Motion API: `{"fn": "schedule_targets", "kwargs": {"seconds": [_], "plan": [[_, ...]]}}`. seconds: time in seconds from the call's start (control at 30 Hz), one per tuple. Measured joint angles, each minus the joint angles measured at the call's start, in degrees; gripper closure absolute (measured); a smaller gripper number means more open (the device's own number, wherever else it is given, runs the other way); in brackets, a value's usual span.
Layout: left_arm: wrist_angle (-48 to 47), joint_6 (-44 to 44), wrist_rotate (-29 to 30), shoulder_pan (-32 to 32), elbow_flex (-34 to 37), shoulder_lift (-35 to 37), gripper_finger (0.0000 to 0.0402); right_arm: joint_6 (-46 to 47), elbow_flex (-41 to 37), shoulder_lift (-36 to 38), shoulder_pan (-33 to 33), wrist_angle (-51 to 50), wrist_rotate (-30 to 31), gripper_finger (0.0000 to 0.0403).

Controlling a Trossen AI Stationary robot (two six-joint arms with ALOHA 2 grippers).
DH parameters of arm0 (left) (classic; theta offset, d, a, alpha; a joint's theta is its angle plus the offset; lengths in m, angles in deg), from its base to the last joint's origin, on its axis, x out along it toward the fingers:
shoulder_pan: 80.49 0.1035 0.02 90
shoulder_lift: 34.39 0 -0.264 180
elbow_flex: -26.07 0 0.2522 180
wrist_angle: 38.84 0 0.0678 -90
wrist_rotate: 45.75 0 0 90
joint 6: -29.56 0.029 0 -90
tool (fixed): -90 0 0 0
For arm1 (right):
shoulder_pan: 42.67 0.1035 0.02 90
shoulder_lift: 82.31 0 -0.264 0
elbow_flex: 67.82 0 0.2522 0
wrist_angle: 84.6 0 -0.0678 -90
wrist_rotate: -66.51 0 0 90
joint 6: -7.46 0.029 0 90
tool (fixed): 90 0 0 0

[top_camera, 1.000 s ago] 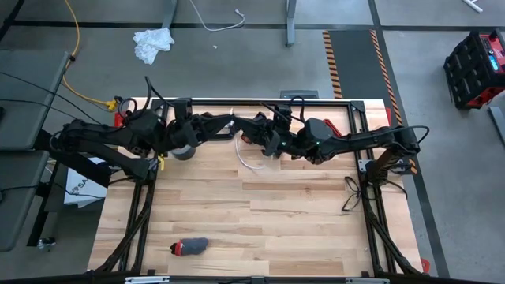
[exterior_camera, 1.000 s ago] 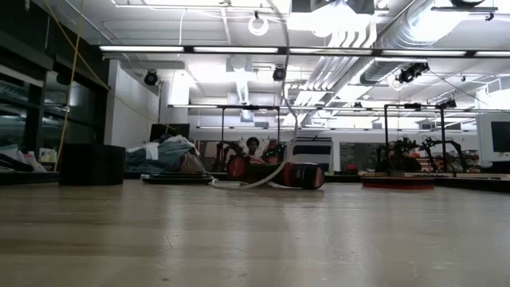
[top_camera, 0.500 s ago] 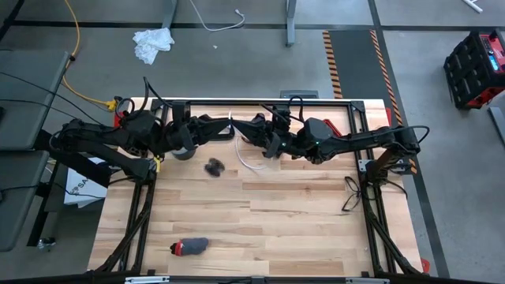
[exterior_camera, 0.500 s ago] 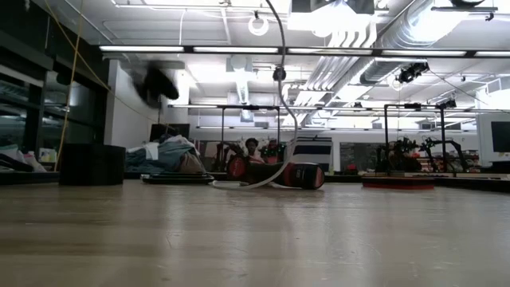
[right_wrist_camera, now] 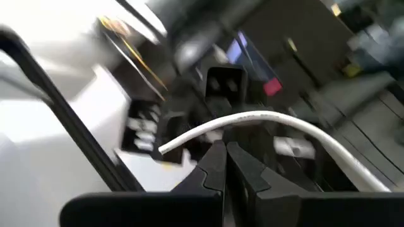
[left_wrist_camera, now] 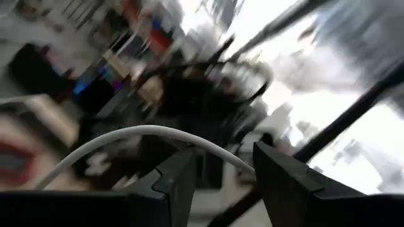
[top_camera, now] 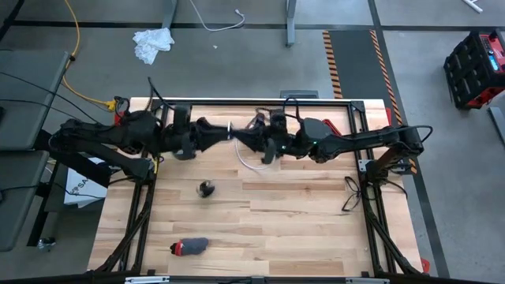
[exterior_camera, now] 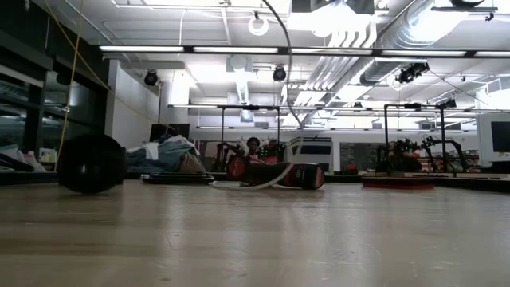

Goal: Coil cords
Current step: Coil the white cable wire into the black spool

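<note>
The thin white cable (top_camera: 251, 162) lies in a loop on the far middle of the table and rises to my two grippers, which meet above it. A small round black object (top_camera: 207, 189) lies apart on the wood nearer the front and also shows in the low view (exterior_camera: 90, 163). No stretch joins it to the loop. My right gripper (right_wrist_camera: 222, 151) is shut at the cable. My left gripper (left_wrist_camera: 224, 170) is open, and the cable (left_wrist_camera: 145, 130) crosses in front of its fingertips; I cannot tell whether it touches them. My right gripper has the white cable at its shut fingertips (right_wrist_camera: 214, 154), and the cable (right_wrist_camera: 252, 118) lies across them. A short end (right_wrist_camera: 165, 148) sticks out on one side and the long stretch runs off on the other. This stretch is lifted clear of the table.
A small red and grey object (top_camera: 189, 247) lies near the table's front edge. Black cables (top_camera: 351, 193) hang at the right edge. A black frame (top_camera: 252, 102) runs along the far edge. Bare wood spreads across the middle and front right.
The black object has left the left arm's side, flown through the air and come down on the wood, nearer the table's front edge. The white loop on the table has stayed where it was.
</note>
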Motion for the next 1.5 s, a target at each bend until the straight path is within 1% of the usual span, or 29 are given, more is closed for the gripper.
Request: {"fn": "schedule_targets", "kwargs": {"seconds": [0.07, 0.13, 0.3, 0.4, 0.57, 0.73, 0.83, 0.9, 1.0, 1.1, 1.17, 1.27, 1.4, 1.5], "plan": [[-8.3, 0.2, -0.2, -0.3, 0.0, 1.0, 0.0247, -1.4, 0.0, 1.0, 0.0, -8.2, -0.9, 0.0403], [-16.0, 0.7, 0.8, -0.8, 0.0, 1.6, 0.0247, -3.1, -0.1, 2.0, 0.0, -16.4, -0.9, 0.0403], [-34.0, 1.9, 6.1, -2.5, 0.0, 2.3, 0.0247, -5.3, 0.1, 4.7, -0.1, -32.9, -1.0, 0.0403], [-44.1, 0.8, 8.1, -3.6, 0.0, 0.7, 0.0247, -5.3, -0.1, 4.4, 0.2, -42.3, -1.0, 0.0403], [-57.8, 0.3, 8.5, -6.5, 0.1, -2.1, 0.0247, -5.8, -0.1, 4.6, 1.2, -53.8, -1.1, 0.0403], [-66.4, -3.4, 8.2, -11.6, 0.9, -4.9, 0.0247, -6.5, -0.1, 4.5, 2.1, -61.0, -1.1, 0.0403], [-68.4, -7.7, 8.3, -15.7, 3.4, -5.4, 0.0247, -6.9, -0.2, 4.5, 2.3, -63.7, -1.1, 0.0403], [-68.9, -12.3, 8.7, -18.0, 6.1, -5.4, 0.0247, -7.1, -0.6, 4.5, 2.3, -63.3, -1.1, 0.0403], [-68.6, -20.6, 8.6, -20.4, 10.9, -5.4, 0.0247, -6.8, -0.7, 4.5, 2.2, -63.8, -1.1, 0.0403], [-66.4, -31.0, 6.4, -20.4, 15.9, -5.0, 0.0247, -6.7, -0.7, 4.5, 2.2, -63.6, -1.1, 0.0403], [-64.9, -36.8, 4.1, -18.9, 19.0, -4.1, 0.0247, -6.7, -0.7, 4.5, 2.2, -63.7, -1.1, 0.0403], [-61.8, -39.9, 0.1, -14.5, 23.2, -2.0, 0.0247, -6.7, -0.7, 4.5, 2.1, -63.5, -1.1, 0.0403], [-61.5, -37.6, -4.2, -6.0, 26.3, 0.5, 0.0247, -6.9, -0.7, 4.4, 1.7, -63.3, -1.1, 0.0403], [-61.4, -32.3, -5.7, 0.8, 26.7, 1.0, 0.0247, -7.2, -0.7, 4.4, 1.2, -62.8, -1.4, 0.0403]]}}
